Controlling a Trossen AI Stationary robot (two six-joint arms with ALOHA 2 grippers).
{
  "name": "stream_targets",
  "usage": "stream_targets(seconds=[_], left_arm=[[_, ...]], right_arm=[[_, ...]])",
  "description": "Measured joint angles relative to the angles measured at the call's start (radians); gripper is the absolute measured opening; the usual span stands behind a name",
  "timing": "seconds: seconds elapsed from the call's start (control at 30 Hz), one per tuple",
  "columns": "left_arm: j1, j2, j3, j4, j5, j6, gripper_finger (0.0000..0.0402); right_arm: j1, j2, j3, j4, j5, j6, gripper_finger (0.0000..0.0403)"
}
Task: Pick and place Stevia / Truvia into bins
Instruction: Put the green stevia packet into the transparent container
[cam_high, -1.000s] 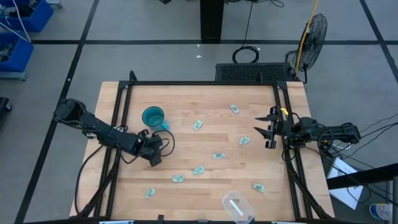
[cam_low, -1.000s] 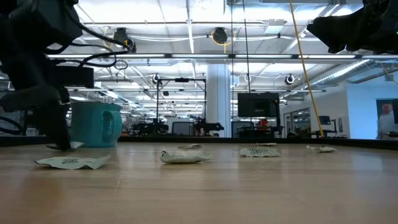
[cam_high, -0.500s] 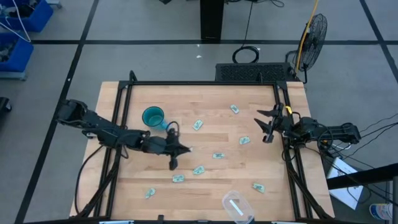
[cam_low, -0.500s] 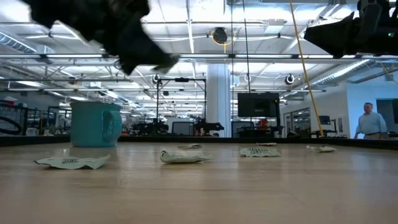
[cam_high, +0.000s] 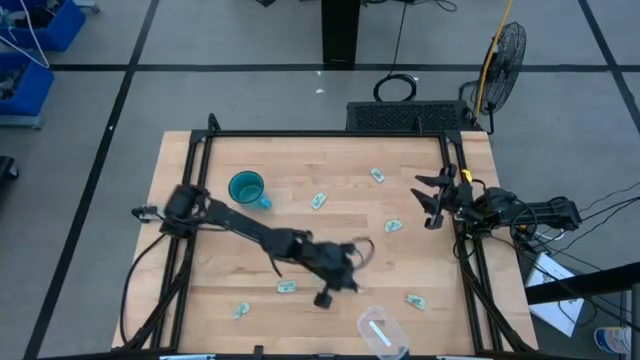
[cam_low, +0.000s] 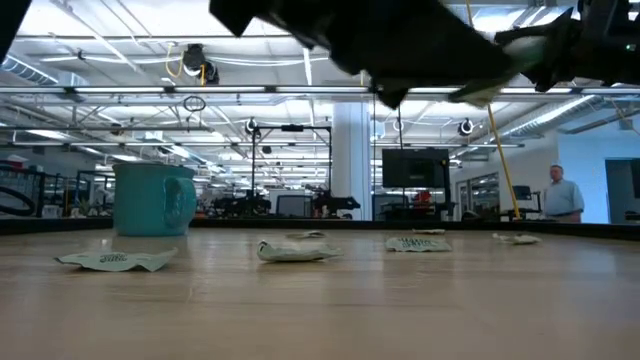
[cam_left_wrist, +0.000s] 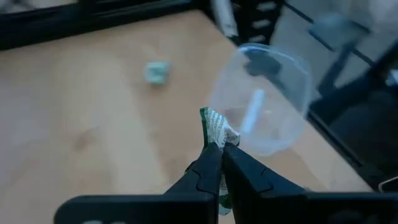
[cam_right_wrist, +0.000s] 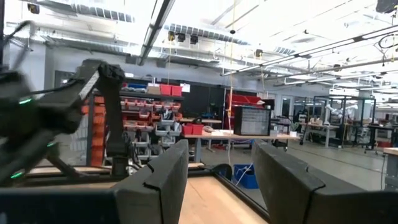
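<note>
1. Left gripper (cam_left_wrist: 219, 152): pinched tight on one green-and-white sachet (cam_left_wrist: 216, 127), held above the table (cam_high: 300, 190), with the clear tub (cam_left_wrist: 264, 96) just beyond it.
2. From above: left gripper (cam_high: 335, 285) stretched far over the middle front of the table, near the tub (cam_high: 380, 332) at the front edge.
3. One white strip lying inside the tub.
4. Loose sachets (cam_high: 287, 287) scattered flat on the wood, for example near the front left (cam_high: 241, 311), beside the arm, front right (cam_high: 415, 300), and at the back (cam_high: 377, 175).
5. Teal mug (cam_high: 246, 188) upright at the back left, well apart from the tub.
6. Right gripper (cam_high: 432, 200): raised at the right edge of the table, fingers partly open, holding nothing.
</note>
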Motion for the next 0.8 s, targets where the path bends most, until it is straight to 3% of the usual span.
stream_targets(seconds=[0.23, 0.43, 0.8], left_arm=[[-0.060, 0.116, 0.161, -0.009, -0.003, 0.047, 0.0020], [-0.069, 0.204, 0.240, 0.063, -0.076, -0.001, 0.0025], [-0.049, 0.231, 0.267, 0.069, -0.024, -0.022, 0.0098]], right_arm=[[0.000, 0.000, 0.000, -0.001, 0.000, 0.087, 0.0171], [0.000, 0.000, 0.000, 0.005, 0.000, 0.125, 0.0171], [0.000, 0.000, 0.000, 0.022, 0.000, 0.075, 0.0171]])
